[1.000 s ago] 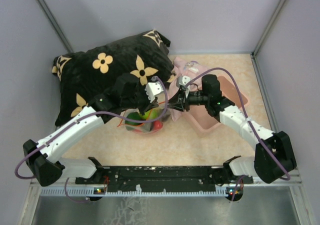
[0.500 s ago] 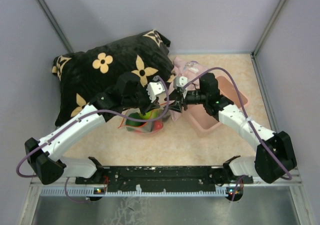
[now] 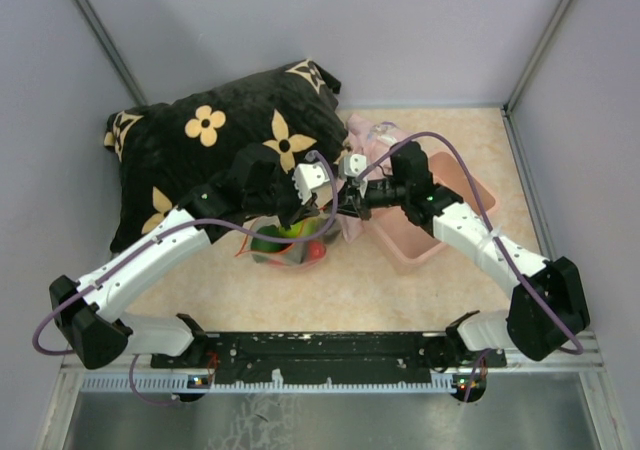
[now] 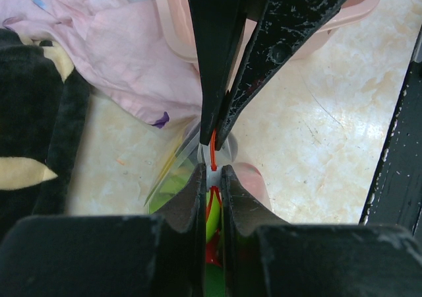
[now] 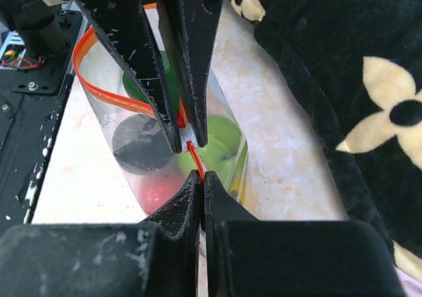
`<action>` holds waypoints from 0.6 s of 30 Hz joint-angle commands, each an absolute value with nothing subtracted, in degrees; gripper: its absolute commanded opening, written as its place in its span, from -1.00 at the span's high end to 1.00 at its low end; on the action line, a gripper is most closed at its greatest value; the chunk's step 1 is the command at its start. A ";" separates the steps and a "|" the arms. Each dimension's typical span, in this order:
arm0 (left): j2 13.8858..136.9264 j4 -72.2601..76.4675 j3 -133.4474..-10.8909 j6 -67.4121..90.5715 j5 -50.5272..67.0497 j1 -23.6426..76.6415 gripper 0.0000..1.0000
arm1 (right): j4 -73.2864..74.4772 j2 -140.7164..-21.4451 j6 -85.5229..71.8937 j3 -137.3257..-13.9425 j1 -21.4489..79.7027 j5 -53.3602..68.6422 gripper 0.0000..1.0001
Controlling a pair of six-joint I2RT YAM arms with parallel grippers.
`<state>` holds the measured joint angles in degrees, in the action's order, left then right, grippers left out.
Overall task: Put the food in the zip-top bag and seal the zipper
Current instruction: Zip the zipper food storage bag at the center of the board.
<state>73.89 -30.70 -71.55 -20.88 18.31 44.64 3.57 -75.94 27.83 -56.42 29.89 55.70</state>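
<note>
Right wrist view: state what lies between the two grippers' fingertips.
A short stretch of the orange-red zipper bridges the left gripper and the right gripper, both shut on it; the left wrist view agrees.

One flowered pillow (image 3: 230, 155), one clear zip-top bag (image 3: 270, 250) just in front of the pillow, four toy fruits (image 5: 221, 138) showing inside, one pink bin (image 3: 415, 250), one pink cloth (image 3: 365, 135) right of the pillow.

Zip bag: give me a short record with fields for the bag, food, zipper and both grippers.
bag: clear, held up near pillow and bin
food: green, dark and red fruits, inside bag
zipper: orange strip; one stretch looks open
left gripper: shut on zipper
right gripper: shut on zipper, next to left
</note>
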 commanded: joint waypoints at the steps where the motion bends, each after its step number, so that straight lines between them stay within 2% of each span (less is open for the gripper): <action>1: 71.71 -31.52 -71.60 -20.38 16.75 44.73 1.00 | -2.40 -74.36 23.65 -57.83 28.25 51.52 1.00; 9: 65.59 -33.64 -66.16 -18.10 9.65 44.73 1.00 | -11.31 -70.05 15.48 -53.26 24.34 46.06 1.00; 18: 60.68 -37.27 -64.07 -16.00 3.75 44.73 1.00 | -12.01 -69.72 13.47 -52.61 23.82 42.86 1.00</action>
